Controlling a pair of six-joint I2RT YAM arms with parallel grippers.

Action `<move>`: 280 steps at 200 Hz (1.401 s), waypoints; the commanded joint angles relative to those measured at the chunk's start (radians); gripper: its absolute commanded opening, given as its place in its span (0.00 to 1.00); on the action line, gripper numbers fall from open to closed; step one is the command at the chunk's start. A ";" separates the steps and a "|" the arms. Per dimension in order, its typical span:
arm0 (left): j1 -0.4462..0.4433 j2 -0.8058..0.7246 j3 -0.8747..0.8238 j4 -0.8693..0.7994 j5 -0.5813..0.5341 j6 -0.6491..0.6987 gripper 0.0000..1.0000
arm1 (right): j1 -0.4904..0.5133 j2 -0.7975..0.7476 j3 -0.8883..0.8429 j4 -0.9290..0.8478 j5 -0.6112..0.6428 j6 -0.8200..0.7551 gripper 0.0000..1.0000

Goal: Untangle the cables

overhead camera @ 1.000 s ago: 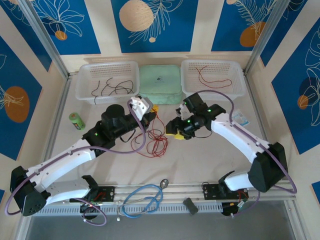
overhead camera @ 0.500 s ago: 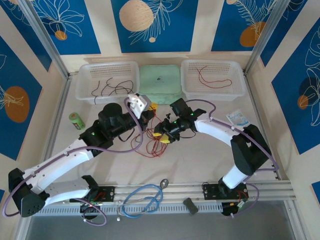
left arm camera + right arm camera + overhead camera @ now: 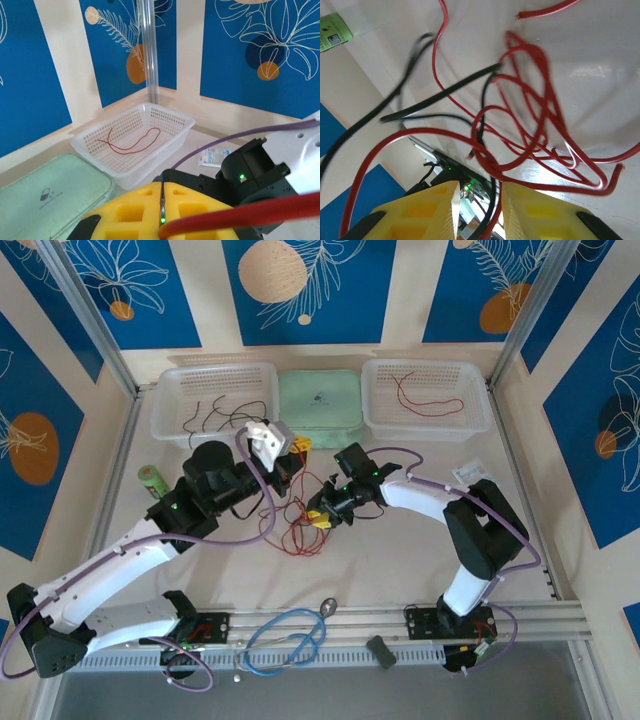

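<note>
A tangle of thin red and black cables [image 3: 305,523] lies on the table between the arms. In the right wrist view the red loops [image 3: 540,130] and a black cable [image 3: 440,97] spread over the white surface. My left gripper [image 3: 298,448] is raised behind the tangle. Its yellow fingers [image 3: 195,205] are shut on a red cable [image 3: 260,212] that runs off to the right. My right gripper [image 3: 320,519] is down at the tangle's right side. Its jaws [image 3: 479,192] stand apart, with a black and a red strand passing loosely between them.
A white basket [image 3: 170,418] at the back left holds black cables; another basket [image 3: 378,412] at the back right holds a red cable [image 3: 132,140]. A green pouch [image 3: 320,405] lies between them. A green cylinder [image 3: 150,479] stands left, a light-blue cable [image 3: 285,640] near the front rail.
My right gripper has swung left onto the tangle and its jaws have narrowed around two strands. The left gripper has risen, still gripping the red cable.
</note>
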 commanded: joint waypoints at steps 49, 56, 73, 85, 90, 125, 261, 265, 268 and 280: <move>-0.016 -0.023 0.105 -0.009 -0.055 0.067 0.00 | -0.005 0.133 -0.055 0.013 0.008 -0.031 0.04; -0.015 -0.023 0.106 -0.011 -0.060 0.071 0.00 | -0.006 0.139 -0.057 0.012 0.013 -0.035 0.00; -0.014 -0.026 0.107 -0.010 -0.069 0.075 0.00 | -0.008 0.144 -0.059 -0.003 0.025 -0.050 0.00; -0.015 -0.026 0.107 -0.011 -0.073 0.075 0.00 | -0.012 0.131 -0.059 -0.026 0.040 -0.070 0.00; -0.015 -0.027 0.104 -0.009 -0.075 0.075 0.00 | -0.013 0.124 -0.057 -0.038 0.049 -0.083 0.00; -0.015 -0.018 0.093 -0.005 -0.090 0.068 0.00 | -0.016 0.006 -0.040 -0.190 0.191 -0.227 0.04; -0.015 -0.004 0.092 -0.014 -0.179 0.058 0.00 | 0.032 -0.317 -0.043 -0.192 0.378 -0.563 0.61; -0.015 -0.004 0.092 -0.012 -0.180 0.055 0.00 | 0.035 -0.310 -0.042 -0.176 0.376 -0.550 0.62; -0.015 -0.003 0.092 -0.011 -0.181 0.054 0.00 | 0.037 -0.305 -0.042 -0.161 0.374 -0.538 0.63; -0.014 -0.003 0.093 -0.009 -0.182 0.048 0.00 | 0.046 -0.283 -0.042 -0.101 0.369 -0.499 0.64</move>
